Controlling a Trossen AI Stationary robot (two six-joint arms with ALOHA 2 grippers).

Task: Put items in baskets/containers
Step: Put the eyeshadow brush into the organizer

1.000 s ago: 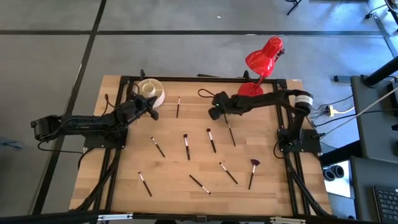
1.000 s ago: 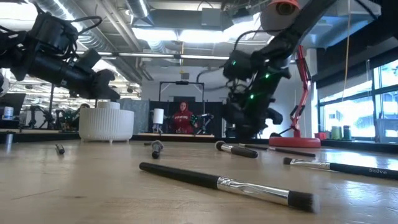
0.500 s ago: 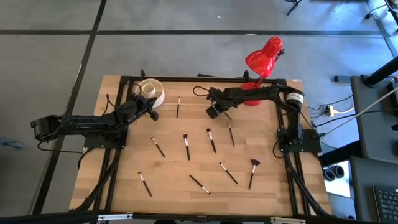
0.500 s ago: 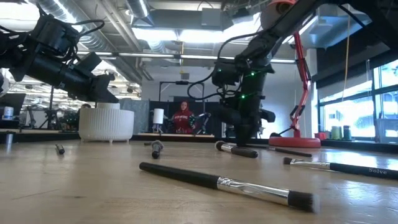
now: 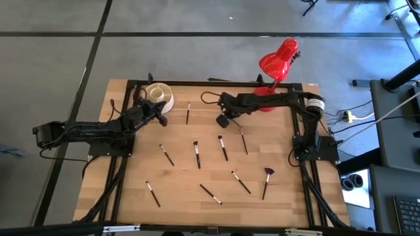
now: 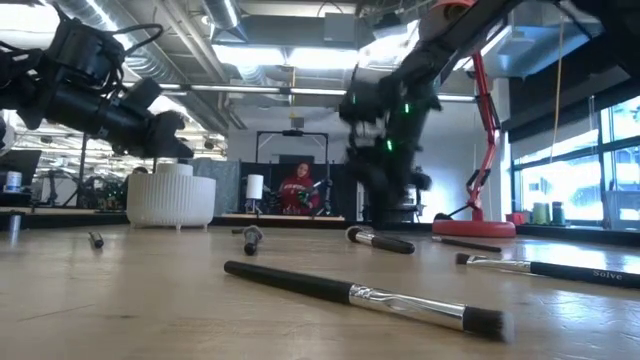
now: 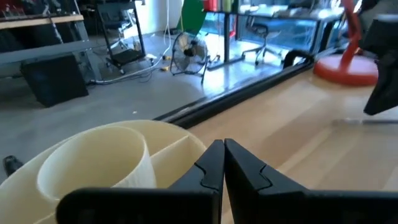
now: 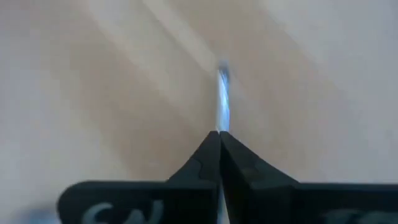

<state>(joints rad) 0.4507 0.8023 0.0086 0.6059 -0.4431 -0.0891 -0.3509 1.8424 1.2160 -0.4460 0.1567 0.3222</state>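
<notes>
Across the tabletop (image 5: 131, 190) about nine brushes (image 5: 223, 148) lie loose and the cup (image 5: 159, 96) looks mostly unfilled, so most remains, the left gripper (image 5: 161, 118) waiting empty with fingers closed beside it, the right gripper (image 5: 224, 120) pinching one brush (image 8: 222, 99).
</notes>
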